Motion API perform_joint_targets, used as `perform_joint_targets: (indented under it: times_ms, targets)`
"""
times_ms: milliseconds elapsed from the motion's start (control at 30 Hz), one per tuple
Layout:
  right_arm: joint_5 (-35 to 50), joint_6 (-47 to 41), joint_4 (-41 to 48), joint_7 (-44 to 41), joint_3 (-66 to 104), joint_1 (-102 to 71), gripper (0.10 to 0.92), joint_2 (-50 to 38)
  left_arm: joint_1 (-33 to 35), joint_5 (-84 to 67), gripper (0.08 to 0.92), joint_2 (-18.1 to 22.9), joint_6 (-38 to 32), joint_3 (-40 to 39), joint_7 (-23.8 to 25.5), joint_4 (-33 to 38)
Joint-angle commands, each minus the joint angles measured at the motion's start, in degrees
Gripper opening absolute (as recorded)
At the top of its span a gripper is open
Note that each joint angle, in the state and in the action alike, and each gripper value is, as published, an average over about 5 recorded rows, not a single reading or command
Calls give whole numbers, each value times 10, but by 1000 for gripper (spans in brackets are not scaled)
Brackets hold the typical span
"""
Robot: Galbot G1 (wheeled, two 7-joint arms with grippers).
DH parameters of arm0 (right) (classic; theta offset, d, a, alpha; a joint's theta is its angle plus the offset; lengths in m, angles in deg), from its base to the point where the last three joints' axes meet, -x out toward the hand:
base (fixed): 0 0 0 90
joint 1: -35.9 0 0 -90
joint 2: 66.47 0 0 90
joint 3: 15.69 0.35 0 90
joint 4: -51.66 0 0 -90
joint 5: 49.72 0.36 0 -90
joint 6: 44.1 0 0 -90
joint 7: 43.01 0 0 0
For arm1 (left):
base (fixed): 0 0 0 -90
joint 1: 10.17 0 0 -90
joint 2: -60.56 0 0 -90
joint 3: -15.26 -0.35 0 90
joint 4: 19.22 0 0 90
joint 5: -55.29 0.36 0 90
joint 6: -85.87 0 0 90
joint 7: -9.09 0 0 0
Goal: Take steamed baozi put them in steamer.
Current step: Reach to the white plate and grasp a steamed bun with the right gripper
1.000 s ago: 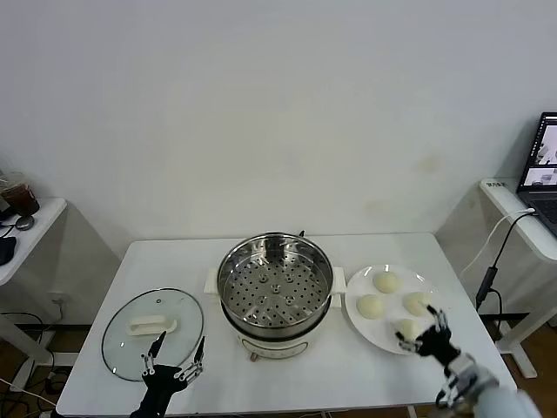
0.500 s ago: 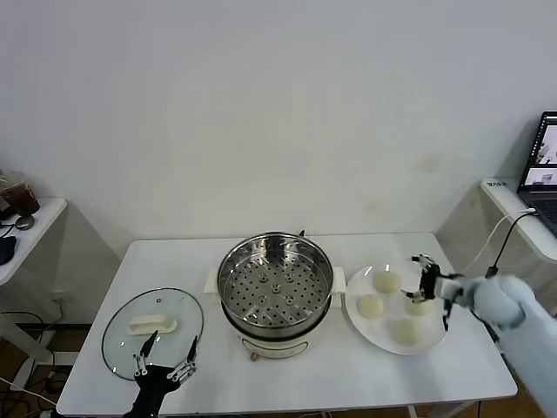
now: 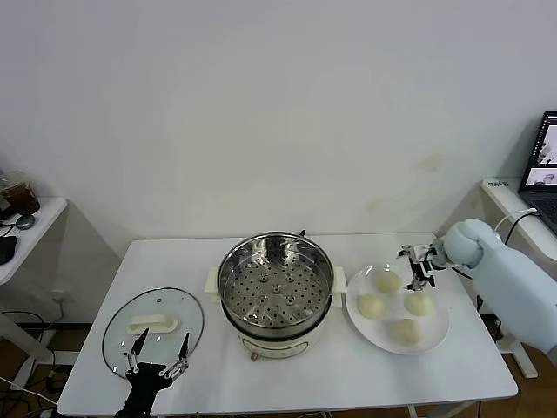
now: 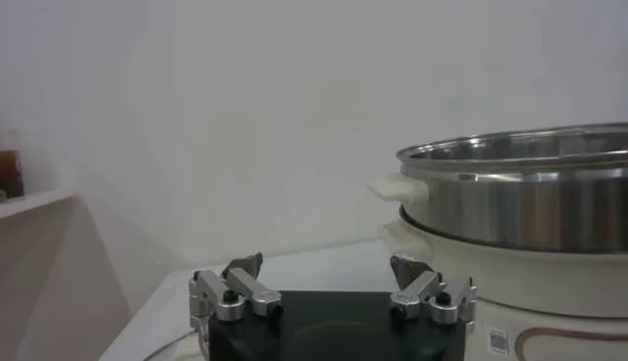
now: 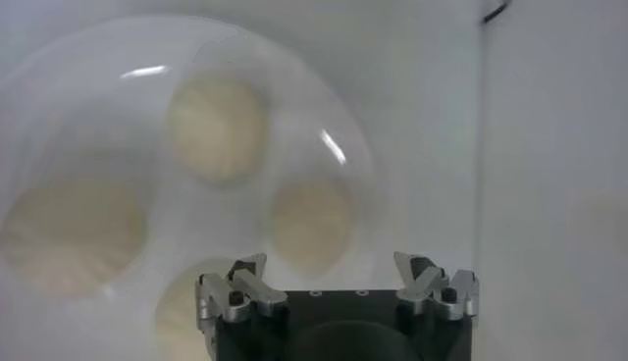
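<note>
The steamer (image 3: 275, 287), a shiny steel pot with a perforated tray on a white base, stands mid-table and holds nothing; its side also shows in the left wrist view (image 4: 520, 206). Four pale baozi lie on a white plate (image 3: 438, 325) to its right: (image 3: 387, 281), (image 3: 372, 306), (image 3: 419, 304), (image 3: 406, 330). My right gripper (image 3: 419, 266) hovers open and empty above the plate's far side, between the two far buns. The right wrist view looks down on the buns (image 5: 218, 128), (image 5: 312, 224), (image 5: 74, 235), with the gripper (image 5: 339, 280) open. My left gripper (image 3: 157, 361) is open and empty at the front left.
A round glass lid (image 3: 178, 309) with a white handle lies left of the steamer, just beyond my left gripper (image 4: 329, 280). A laptop (image 3: 541, 165) and a cable sit on a side table at the right. Another small table (image 3: 26, 226) stands at the left.
My right arm has swung from the table's front right corner up and back, over the plate's far side. My left gripper has drifted left at the front edge.
</note>
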Motion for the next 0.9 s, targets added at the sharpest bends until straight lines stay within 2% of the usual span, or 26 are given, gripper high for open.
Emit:
perform_joint_targets:
  times_ms: [33,467,700,900]
  targets:
    - [-8,4,99,-36,-118,89,823,47,3,4,823,1,-3,5,1,3]
    - [-14,15,132,-12,-105,74,818,89,13,11,823,4,-11,14,2,6]
    - [-18,16,143,-3,-103,68,740,104,12,14,823,4,-12,15,2,5]
    - [-22,14,144,-5,-106,66,708,107,11,14,823,3,-12,15,2,5]
